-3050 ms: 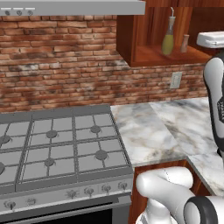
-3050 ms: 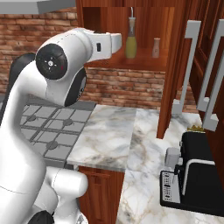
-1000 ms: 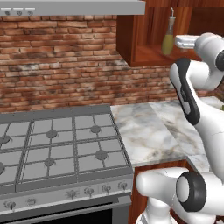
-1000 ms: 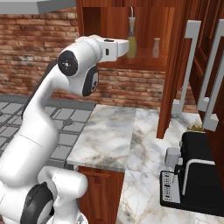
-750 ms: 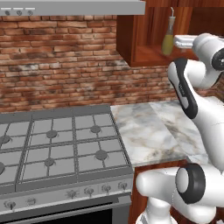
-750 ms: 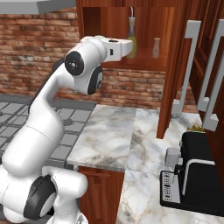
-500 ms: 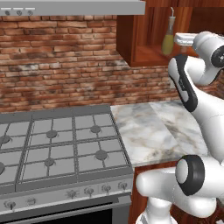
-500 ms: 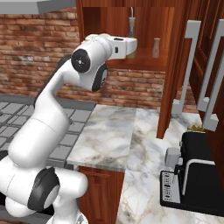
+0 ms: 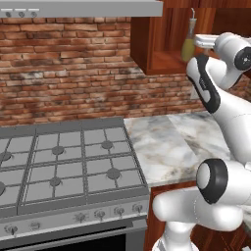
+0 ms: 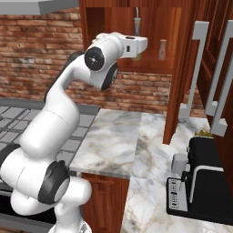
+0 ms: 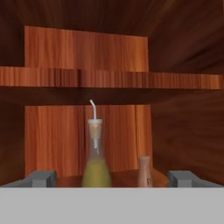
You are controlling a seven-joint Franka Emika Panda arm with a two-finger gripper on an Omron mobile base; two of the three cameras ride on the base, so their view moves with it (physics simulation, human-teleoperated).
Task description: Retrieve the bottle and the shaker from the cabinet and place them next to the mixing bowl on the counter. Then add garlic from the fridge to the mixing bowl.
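Where wood grain glows, rounded glassy bottle [image 11: 96, 168].

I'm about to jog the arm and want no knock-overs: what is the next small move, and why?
Probably ease the hand straight forward into the cabinet toward the bottle. The gripper is open, and in the hand view the bottle stands upright between its fingertips but a little left of centre, with the shaker close on its right. A slight shift left first should keep the right finger off the shaker.
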